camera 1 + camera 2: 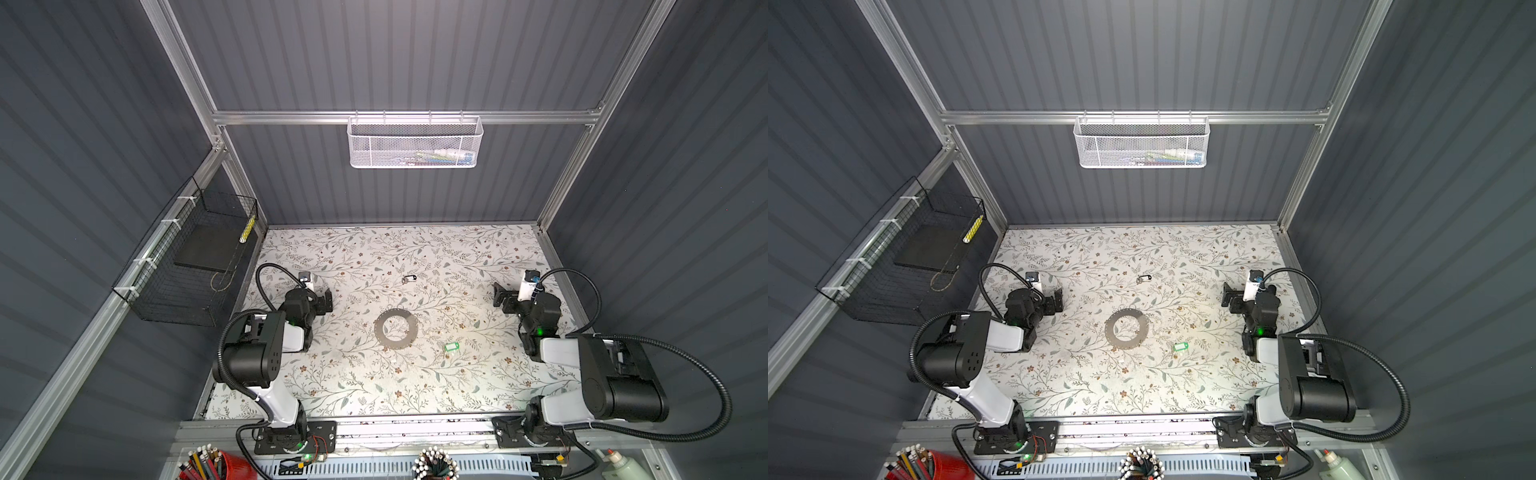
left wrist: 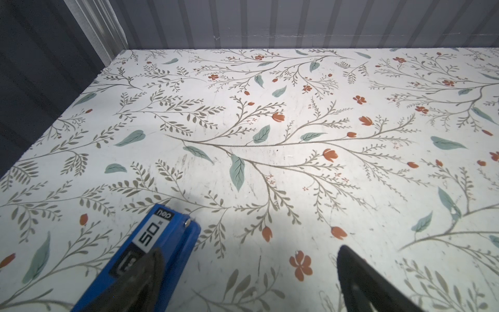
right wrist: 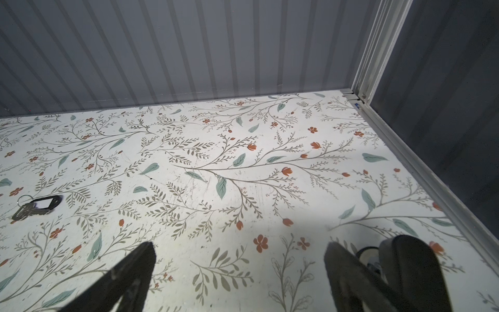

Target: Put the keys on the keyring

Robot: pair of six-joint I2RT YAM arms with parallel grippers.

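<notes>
Keyring (image 1: pixel 396 329), a wide flat grey metal ring with tiny rim holes, lies flat mid-surface (image 1: pixel 457 257). The small silver key with black oval head (image 1: pixel 409 279) sits at its 12 o'clock, well apart. The green-framed tag key with white centre (image 1: pixel 450 347) lies near, at 4 o'clock. The left claw (image 1: pixel 326 300) at 10 o'clock and the right claw (image 1: pixel 500 295) at 2 o'clock both stand spread wide, gripping nothing. A blue stapler (image 2: pixel 162 243) lies just beside the left claw.

The blue stapler (image 2: pixel 175 243) bears a label reading "50".
</notes>
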